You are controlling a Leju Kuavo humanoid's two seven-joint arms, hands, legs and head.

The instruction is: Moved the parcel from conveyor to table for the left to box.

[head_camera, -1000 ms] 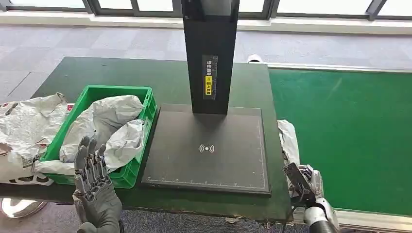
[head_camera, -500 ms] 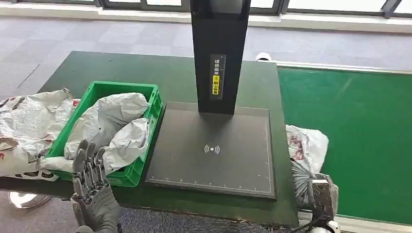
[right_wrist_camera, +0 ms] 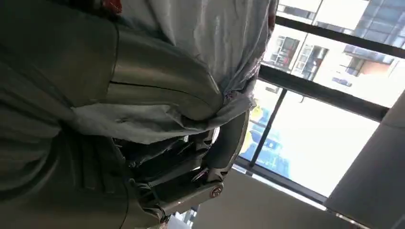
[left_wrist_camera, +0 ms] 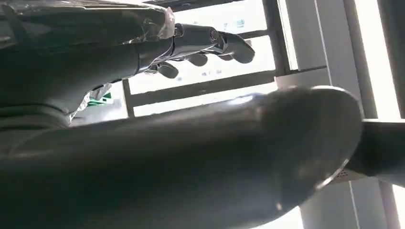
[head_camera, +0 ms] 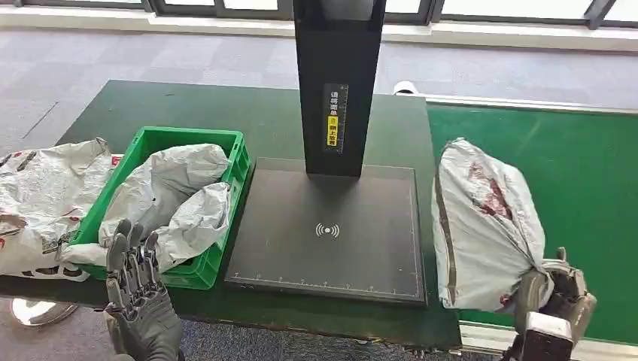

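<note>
Currently the parcel [head_camera: 485, 226], a grey plastic mailer bag with red print, is held by the right hand [head_camera: 553, 297] and hangs clear of any surface, over the seam between the green conveyor belt [head_camera: 579, 173] and the table [head_camera: 226, 113]. The grip is taken at the bag's near, lower corner; in the right wrist view the thumb [right_wrist_camera: 157, 86] is seen pressed across gathered bag material, with the darker fingers [right_wrist_camera: 229, 138] closed behind it. The bag's long axis is raised roughly upright and leans away from the hand toward the far-left, so the bulk of the load lies above and to the left of the fingers, beside the right edge of the black scanner pad [head_camera: 327, 229].

The relation governing the coming move is lateral: the pad lies directly left of the parcel, and the bag's free end is nearer to it than the gripped corner is. A leftward carry followed by a lowering would appear sufficient.

The left hand [head_camera: 139, 297] is held at the table's near edge, in front of the green crate [head_camera: 192, 139], fingers extended and apart, holding nothing. It is well apart from the parcel, although the exact finger spread is poorly resolved in the left wrist view.
</note>
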